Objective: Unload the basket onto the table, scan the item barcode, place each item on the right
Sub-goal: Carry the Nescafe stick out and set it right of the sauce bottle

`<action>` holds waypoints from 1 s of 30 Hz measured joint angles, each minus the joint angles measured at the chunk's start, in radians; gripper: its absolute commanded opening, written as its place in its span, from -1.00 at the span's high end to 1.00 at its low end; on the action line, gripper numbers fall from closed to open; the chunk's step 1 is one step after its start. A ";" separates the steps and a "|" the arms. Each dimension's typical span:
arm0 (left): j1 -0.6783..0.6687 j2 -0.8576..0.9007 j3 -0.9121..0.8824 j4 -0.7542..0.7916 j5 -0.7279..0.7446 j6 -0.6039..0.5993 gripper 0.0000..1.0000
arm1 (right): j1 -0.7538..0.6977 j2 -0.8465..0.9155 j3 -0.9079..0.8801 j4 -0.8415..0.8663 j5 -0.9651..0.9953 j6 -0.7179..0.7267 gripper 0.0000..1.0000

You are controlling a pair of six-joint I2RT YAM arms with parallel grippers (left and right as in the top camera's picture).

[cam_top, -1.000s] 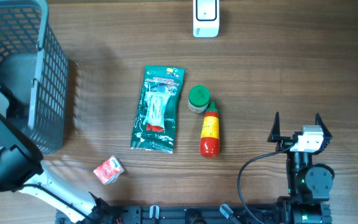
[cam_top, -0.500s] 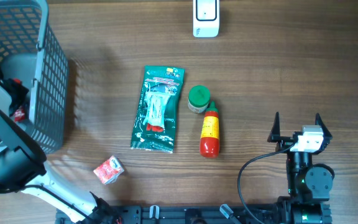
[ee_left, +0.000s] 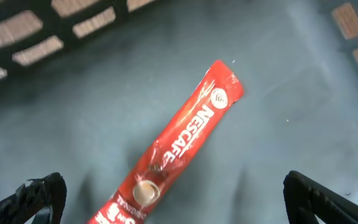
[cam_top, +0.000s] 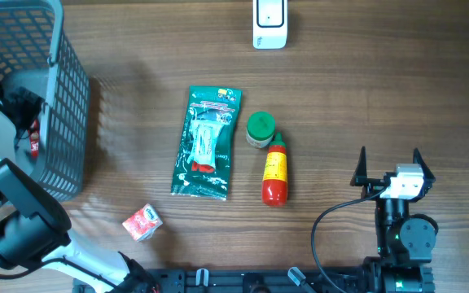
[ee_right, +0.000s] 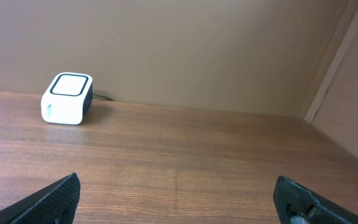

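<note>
1. The left hand [ee_left: 176,202] is down inside the grey basket [cam_top: 63,122]. Its fingers are spread wide at either edge of the wrist view and grasp nothing.
2. A red Nescafé stick [ee_left: 179,140] lies flat and slanted on the basket floor, between those fingers and touching neither. Its lower end runs out of the frame.
3. The right hand [cam_top: 389,163] sits at the near right of the bench [cam_top: 365,81], fingers wide apart, empty and touching nothing.
4. The white scanner [cam_top: 269,24] stands at the far edge of the bench, well apart from both hands.
5. Mid-bench lie a green packet [cam_top: 206,142], a green-lidded jar [cam_top: 260,130] just beside a red bottle [cam_top: 275,171], and, nearer the front, a small red carton [cam_top: 142,221].
</note>
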 measured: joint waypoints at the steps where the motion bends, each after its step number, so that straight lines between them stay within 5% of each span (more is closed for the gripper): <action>1: -0.002 0.000 0.000 0.001 0.000 -0.015 -1.00 | 0.000 0.000 0.000 0.000 0.000 0.000 -1.00; 12: -0.053 0.070 0.000 -0.044 -0.080 -0.273 -1.00 | 0.000 0.000 0.000 0.000 0.000 0.000 -1.00; 28: -0.072 0.131 0.005 -0.035 -0.242 -0.291 -0.99 | 0.000 0.000 0.000 0.000 0.000 0.000 -1.00; 30: -0.071 0.131 0.005 -0.032 -0.238 -0.294 -0.50 | 0.000 0.000 0.000 0.000 0.000 0.000 -0.99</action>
